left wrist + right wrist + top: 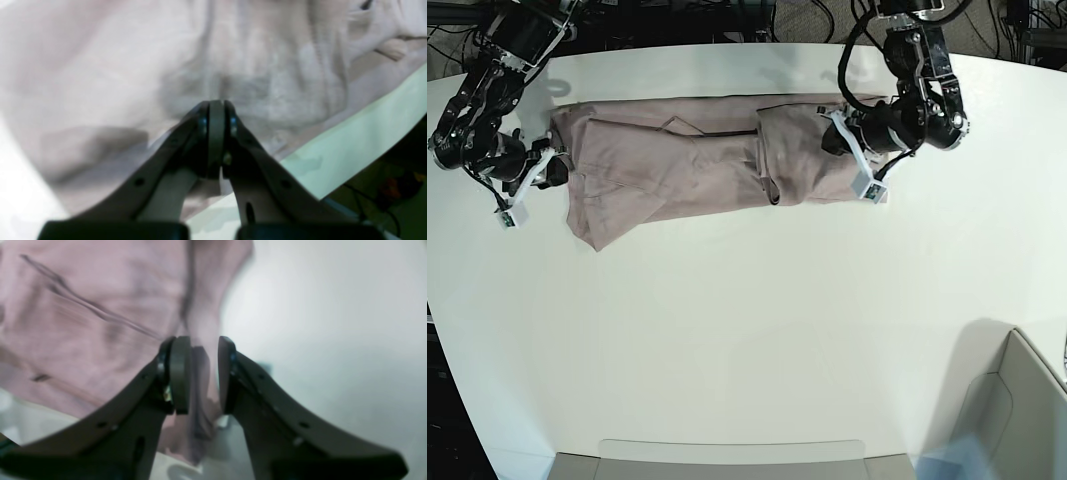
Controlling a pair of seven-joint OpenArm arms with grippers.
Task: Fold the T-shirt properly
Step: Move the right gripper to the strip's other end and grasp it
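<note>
Item: T-shirt (687,165), dusty pink-mauve, plain, wrinkled. It lies on the far half of the white table (747,340), stretched into a long band running left to right, with a crease near its middle and a loose corner drooping toward the near side at its left end.

Item: left gripper (217,110), at the right end of the band in the base view. Its jaws are pressed together with no gap between the pads. Pale cloth fills the left wrist view behind and around the tips, but the picture is blurred, so whether a fold is actually pinched cannot be told. The table edge (360,140) runs diagonally at the right of that view.

Item: right gripper (198,373), at the left end of the band in the base view. Its jaws stand parted, with the pink cloth in view around the two pads; whether any of it is between them or in contact with them is not clear.

Item: grey bin (1017,400), near right corner, well apart from the garment.
</note>
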